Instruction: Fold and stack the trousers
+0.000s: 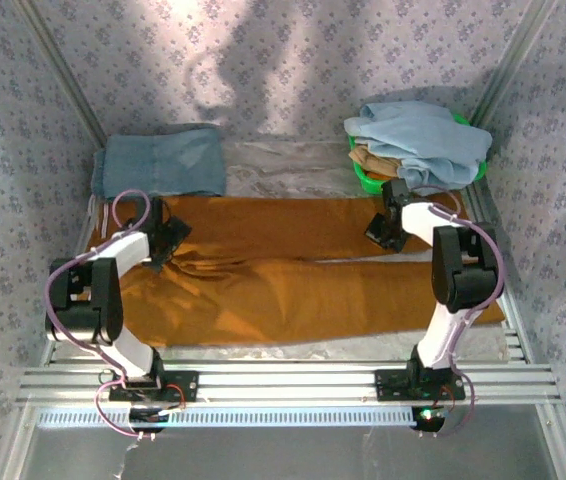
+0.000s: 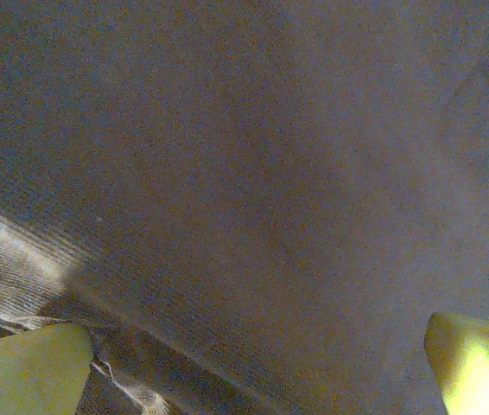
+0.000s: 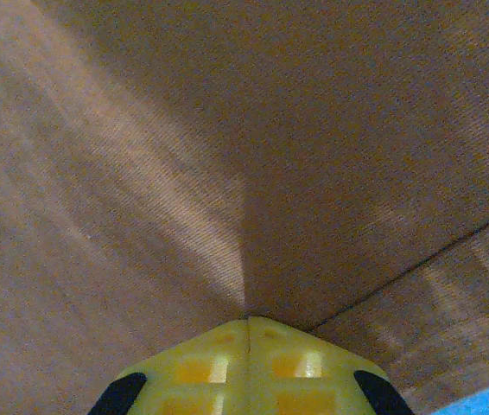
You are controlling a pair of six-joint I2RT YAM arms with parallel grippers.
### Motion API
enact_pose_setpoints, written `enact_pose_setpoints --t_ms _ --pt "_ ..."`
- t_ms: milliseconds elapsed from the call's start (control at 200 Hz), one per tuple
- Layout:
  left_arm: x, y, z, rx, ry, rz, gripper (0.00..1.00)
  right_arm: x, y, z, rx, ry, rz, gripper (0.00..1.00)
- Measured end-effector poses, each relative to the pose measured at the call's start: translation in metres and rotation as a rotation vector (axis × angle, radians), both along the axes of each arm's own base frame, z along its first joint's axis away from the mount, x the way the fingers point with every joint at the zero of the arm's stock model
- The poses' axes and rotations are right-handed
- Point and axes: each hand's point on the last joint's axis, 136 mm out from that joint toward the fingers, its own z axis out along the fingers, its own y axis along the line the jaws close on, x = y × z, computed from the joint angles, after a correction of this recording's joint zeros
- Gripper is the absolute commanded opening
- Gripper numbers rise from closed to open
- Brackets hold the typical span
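The rust-orange trousers (image 1: 283, 290) lie spread flat across the table, waist at the left and leg ends at the right. My left gripper (image 1: 170, 240) hovers open just over the waist end. In the left wrist view its yellow fingertips (image 2: 33, 363) stand wide apart close above the cloth (image 2: 253, 173), with nothing between them (image 2: 257, 346). My right gripper (image 1: 383, 232) is on the far leg. In the right wrist view it (image 3: 246, 322) is shut, and a crease of the trousers' cloth (image 3: 141, 173) runs out from its tips.
A folded grey-blue denim pair (image 1: 163, 162) lies at the back left. A green basket (image 1: 363, 178) at the back right holds a pale blue garment (image 1: 423, 140). Patterned walls close in the sides and back. An aluminium rail (image 1: 283, 380) runs along the front.
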Motion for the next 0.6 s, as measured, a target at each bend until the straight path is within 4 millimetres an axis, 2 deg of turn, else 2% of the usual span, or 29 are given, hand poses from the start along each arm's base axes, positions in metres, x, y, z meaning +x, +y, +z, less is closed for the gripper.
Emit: enact_pose_setpoints --t_ms 240,300,385,430,500,550,580,600 --pt "0.001 0.006 0.004 -0.011 -0.009 0.013 1.0 -0.01 0.0 0.003 0.025 0.005 -0.001 0.0" --pt "-0.004 0.014 0.013 0.011 -0.011 0.031 1.0 -0.014 0.005 0.006 0.027 0.01 0.015 0.0" --pt "-0.017 0.03 0.04 0.055 -0.037 0.077 1.0 -0.017 0.016 0.016 0.027 0.007 0.054 0.0" --pt "-0.029 0.044 0.065 0.085 -0.076 0.121 1.0 -0.015 0.023 0.025 0.032 -0.009 0.073 0.0" --pt "-0.048 0.065 0.091 0.109 -0.112 0.196 1.0 -0.013 0.035 0.04 0.039 -0.039 0.106 0.0" --pt "-0.073 0.093 0.108 0.142 -0.123 0.301 1.0 -0.011 0.045 0.053 0.049 -0.068 0.133 0.0" --pt "-0.085 0.105 0.112 0.151 -0.123 0.351 0.99 -0.011 0.05 0.059 0.055 -0.083 0.147 0.0" --pt "-0.099 0.12 0.115 0.162 -0.125 0.413 0.98 -0.011 0.055 0.063 0.06 -0.09 0.16 0.0"
